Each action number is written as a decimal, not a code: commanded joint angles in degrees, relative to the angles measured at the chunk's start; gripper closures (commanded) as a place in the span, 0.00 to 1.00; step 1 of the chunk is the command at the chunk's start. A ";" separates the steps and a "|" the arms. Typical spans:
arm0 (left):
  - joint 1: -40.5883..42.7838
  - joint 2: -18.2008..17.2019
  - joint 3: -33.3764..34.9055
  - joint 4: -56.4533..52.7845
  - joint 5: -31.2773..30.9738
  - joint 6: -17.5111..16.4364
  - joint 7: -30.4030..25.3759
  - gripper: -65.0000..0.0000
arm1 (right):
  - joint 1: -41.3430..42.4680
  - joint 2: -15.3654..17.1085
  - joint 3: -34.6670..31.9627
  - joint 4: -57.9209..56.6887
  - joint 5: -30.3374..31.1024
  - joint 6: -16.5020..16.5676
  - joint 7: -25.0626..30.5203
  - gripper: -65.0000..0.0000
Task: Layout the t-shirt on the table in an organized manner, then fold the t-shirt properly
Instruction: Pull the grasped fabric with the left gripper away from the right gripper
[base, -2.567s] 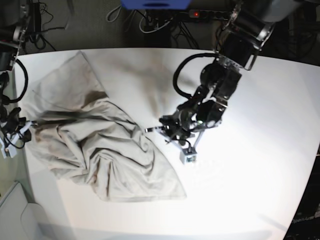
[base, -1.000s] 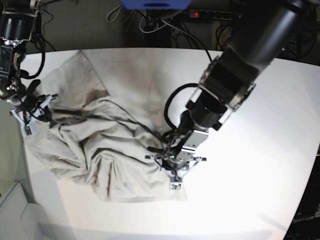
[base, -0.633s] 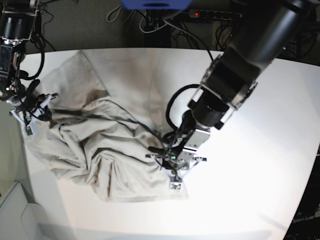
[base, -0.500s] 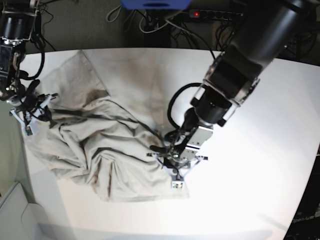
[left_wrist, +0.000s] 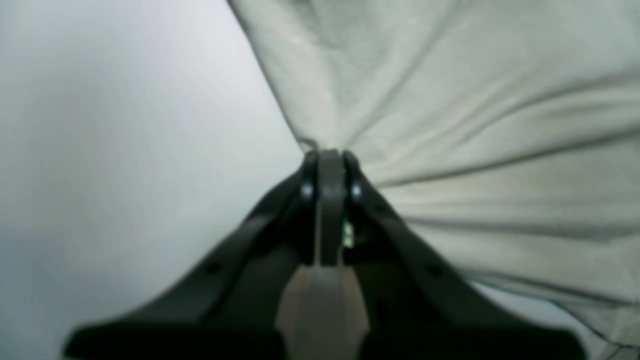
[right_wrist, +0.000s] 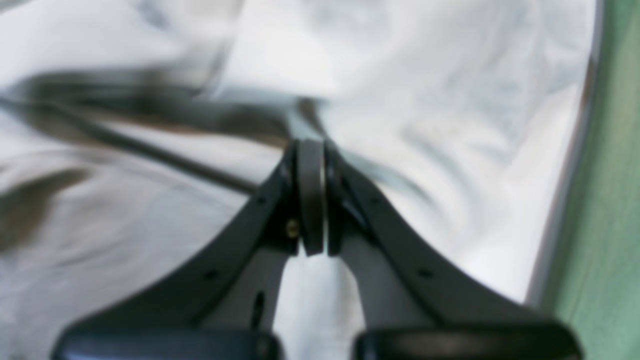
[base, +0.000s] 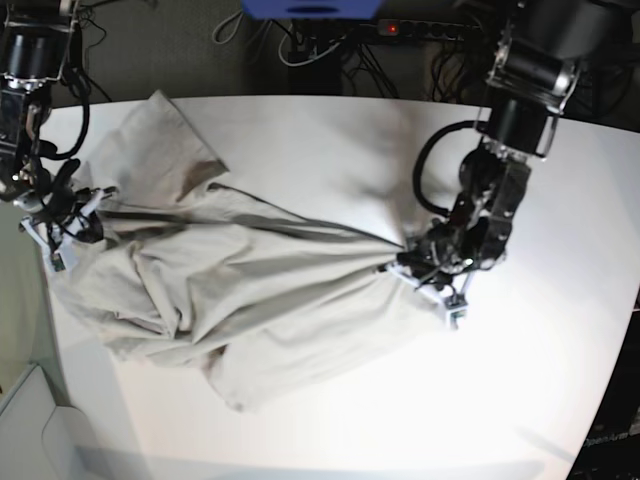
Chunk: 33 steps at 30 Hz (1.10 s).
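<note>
Closest to me, the near part of the large matte white tabletop (base: 330, 430) lies bare, catching a bright glare. Just beyond it spreads the plain light grey-beige short-sleeved cotton t-shirt (base: 230, 300), rumpled and creased, covering the left and middle of the table. Its lowest corner hangs down toward the near edge, and one flap reaches up toward the far left corner of the table.

On the right side of the cloth, the left arm's black two-fingered gripper (base: 415, 265) has its jaws clenched on an edge of the shirt. Long taut creases run from that pinch point across the fabric toward the other side, so the cloth looks stretched between the two arms. In the left wrist view the dark fingers (left_wrist: 327, 172) meet tight together with the grey-beige fabric (left_wrist: 475, 125) fanning out from their tips, and white table (left_wrist: 125, 150) showing to one side.

At the left edge of the table, the right arm's black gripper (base: 65, 225) is clamped on the opposite side of the shirt, low against the cloth near the table's rim. The right wrist view is blurred, but the fingers (right_wrist: 310, 165) are pressed together with pale folds of cloth (right_wrist: 450, 125) all around them, and a dark crease runs off from the tips. A strip of green (right_wrist: 615, 200) shows past the table's edge.

Farthest back, behind the table, black cables (base: 320, 45) and a power strip (base: 420, 28) lie on the dark floor.
</note>
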 joint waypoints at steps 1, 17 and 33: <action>0.86 -1.71 -1.61 2.92 0.34 2.92 3.30 1.00 | 0.92 0.57 0.44 1.00 0.83 -0.43 1.25 1.00; 27.32 -4.88 -22.98 35.45 0.16 2.83 6.55 1.00 | 0.57 -2.33 0.09 0.91 0.83 -0.43 1.08 1.00; 26.88 -4.79 -31.86 44.06 -10.48 2.57 5.94 0.99 | -1.01 -2.33 0.36 1.09 0.83 -0.43 0.81 1.00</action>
